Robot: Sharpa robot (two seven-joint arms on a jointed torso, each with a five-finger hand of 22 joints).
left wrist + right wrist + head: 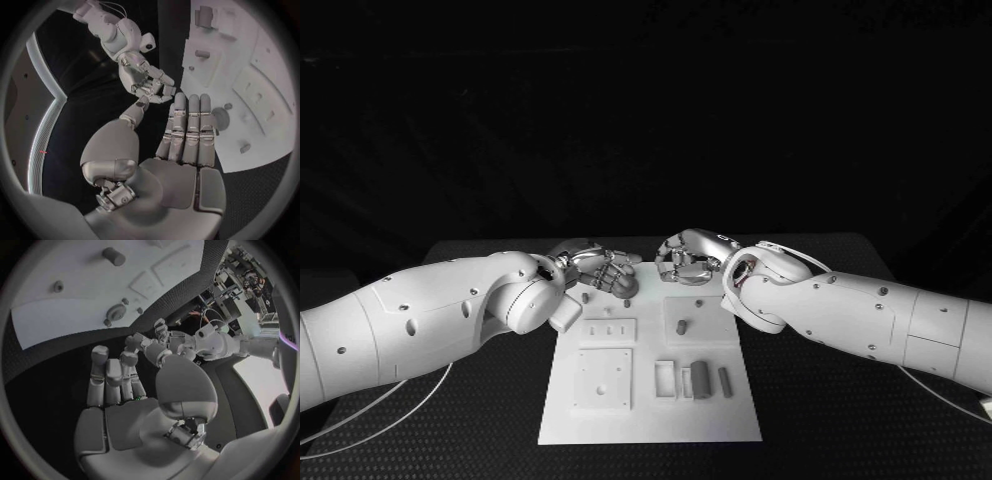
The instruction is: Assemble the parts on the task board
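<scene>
One white task board [651,425] with several upright grey parts [687,380]; beyond, left hand [600,270] and right hand [695,257], both empty, fingers apart.

A lab: dark backdrop, black table [848,420], equipment racks [240,282].

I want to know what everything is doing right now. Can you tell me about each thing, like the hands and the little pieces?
left hand: partly open, holds nothing, over the board's far end.
right hand: fingers curled in, holds nothing I can see.
task board: lies flat on the table.
small peg: stands upright in the board.
parts: lie in the board's recesses, untouched.
</scene>
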